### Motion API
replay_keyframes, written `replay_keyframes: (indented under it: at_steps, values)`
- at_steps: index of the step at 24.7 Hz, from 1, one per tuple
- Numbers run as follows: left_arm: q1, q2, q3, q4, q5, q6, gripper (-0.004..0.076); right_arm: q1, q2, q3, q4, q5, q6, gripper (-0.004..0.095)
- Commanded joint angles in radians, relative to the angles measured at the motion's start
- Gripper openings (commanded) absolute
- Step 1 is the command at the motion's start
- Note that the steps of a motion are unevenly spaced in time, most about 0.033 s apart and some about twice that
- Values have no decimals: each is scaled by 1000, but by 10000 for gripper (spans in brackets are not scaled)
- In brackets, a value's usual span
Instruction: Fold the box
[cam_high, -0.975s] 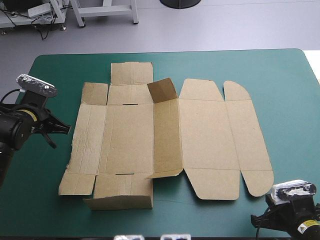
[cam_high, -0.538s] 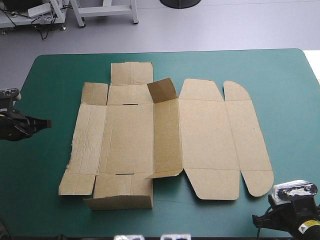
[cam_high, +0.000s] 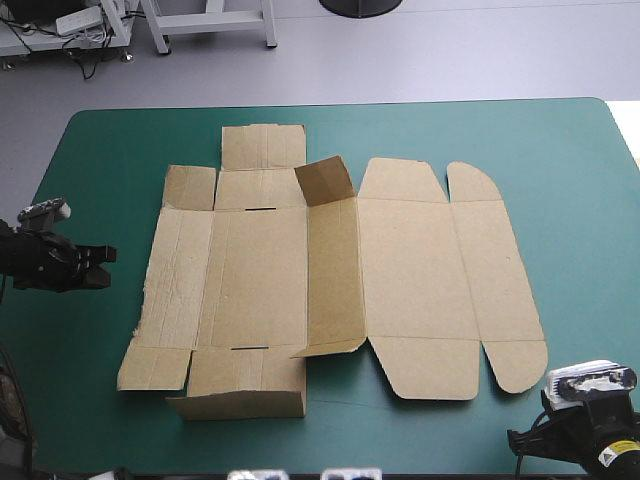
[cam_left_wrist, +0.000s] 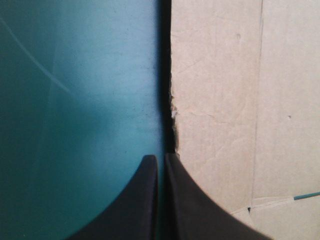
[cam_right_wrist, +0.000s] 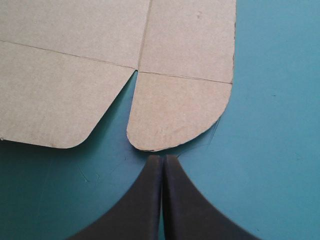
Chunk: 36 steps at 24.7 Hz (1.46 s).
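Box (cam_high: 330, 275) flat, long axis left-right

Plain brown box (cam_high: 400, 270), centre of frame, no print, only thin darker crease lines. The raised flap at upper centre is a shade darker inside. In the left wrist view its ragged edge has a small pale fleck. The cover (cam_high: 560, 160) is flat teal-green with no pattern, just a few faint pale scratch lines. The left gripper (cam_left_wrist: 161, 157) and right gripper (cam_right_wrist: 163, 157) are both mostly black.
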Motion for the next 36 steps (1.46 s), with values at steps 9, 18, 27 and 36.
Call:
replay_keyframes:
  at_steps: [9,18,27,36]
  values:
    - [-106,119,2,-19,74,-10,445,3,11,-26,0,-39,4,-5]
    - [-106,177,3,-67,74,-10,444,3,11,-26,0,-39,8,-5]
    - [-106,221,43,-170,74,-5,415,3,11,-26,-2,-39,8,-5]
    - [-106,261,152,-185,74,29,409,3,11,-26,-6,-41,8,-5]
